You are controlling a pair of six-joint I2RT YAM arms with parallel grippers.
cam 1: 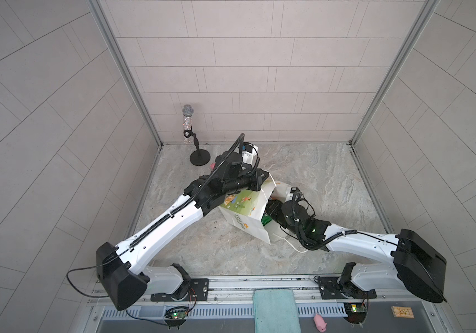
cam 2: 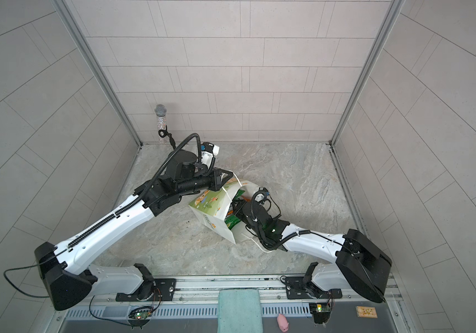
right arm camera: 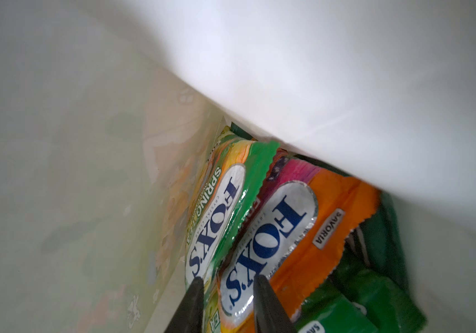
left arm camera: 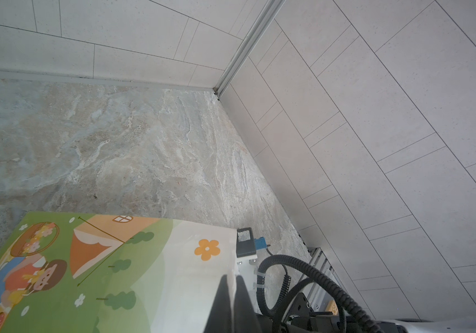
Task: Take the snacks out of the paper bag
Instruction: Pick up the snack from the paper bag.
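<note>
- Snacks (cam 2: 232, 222) first: in the top right view green and orange-red packets show at the mouth of the paper bag (cam 1: 242, 213). The bag lies tipped over near the middle of the stone-look table (cam 1: 332, 178), mouth turned toward the right arm (cam 1: 297, 214). That arm is buried in the opening, fingertips out of sight. The left arm (cam 1: 173, 219) stretches across to the bag's upper rim.
- Left wrist view: the picnic-print side panel (left arm camera: 72, 274) fills the near corner. The left gripper (left arm camera: 232, 284) has its two dark fingers pressed together on the bag's white edge, pinching it so the mouth stays up.
- Right wrist view, and we're inside the bag. The right gripper (right arm camera: 228, 284) shows a narrow gap. One fingertip sits over the yellow-green FOX'S packet (right arm camera: 225, 201), the other over the orange one's face. Are they biting yet? I cannot tell. Darker green packaging (right arm camera: 392, 230) lies behind.
- Step in hand, as I read it: the grasp on the first packet, since I can make out no snack on the table. Next comes a firm pinch on the orange-red packet alone, then a straight draw back through the mouth while the left holds the rim. Glossy film may slip — or drag its neighbour along.
</note>
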